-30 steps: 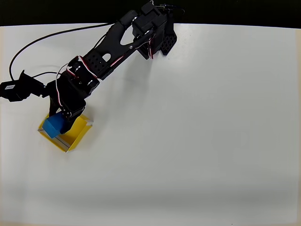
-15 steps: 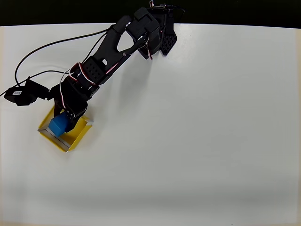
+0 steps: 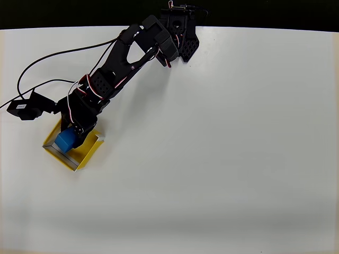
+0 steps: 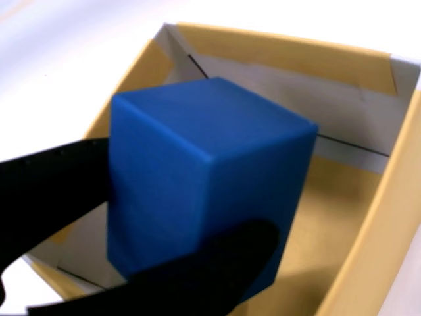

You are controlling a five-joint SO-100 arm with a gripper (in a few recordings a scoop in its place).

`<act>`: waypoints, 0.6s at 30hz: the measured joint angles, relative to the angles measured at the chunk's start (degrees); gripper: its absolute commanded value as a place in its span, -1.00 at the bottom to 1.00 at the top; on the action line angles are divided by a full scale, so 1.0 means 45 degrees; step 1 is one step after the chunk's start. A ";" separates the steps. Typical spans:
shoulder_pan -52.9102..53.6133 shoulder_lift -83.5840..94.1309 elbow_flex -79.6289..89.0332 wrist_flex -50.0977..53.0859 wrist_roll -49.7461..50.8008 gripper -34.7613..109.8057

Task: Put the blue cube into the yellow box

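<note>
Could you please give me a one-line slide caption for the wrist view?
Pincer holding the blue cube over the open yellow box.

A white table [image 3: 222, 159] under black cables [image 3: 58, 53].

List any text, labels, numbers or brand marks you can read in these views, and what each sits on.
None can be read.
Cube: plain blue faces, no markings, in the wrist view.
Box: plain yellow walls with pale strips and thin dark lines, no print.
Hand: plain black, no readable label in the overhead view.
Small black module on the cable: a pale patch that may be a label, too small to read.
Table: plain white.
</note>
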 measured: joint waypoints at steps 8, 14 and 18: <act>0.0000 0.0000 0.0918 -0.1113 0.0371 0.05; -0.0059 0.1504 0.1387 -0.0527 0.0293 -0.18; -0.0742 0.4141 0.1367 0.1270 0.0527 -0.31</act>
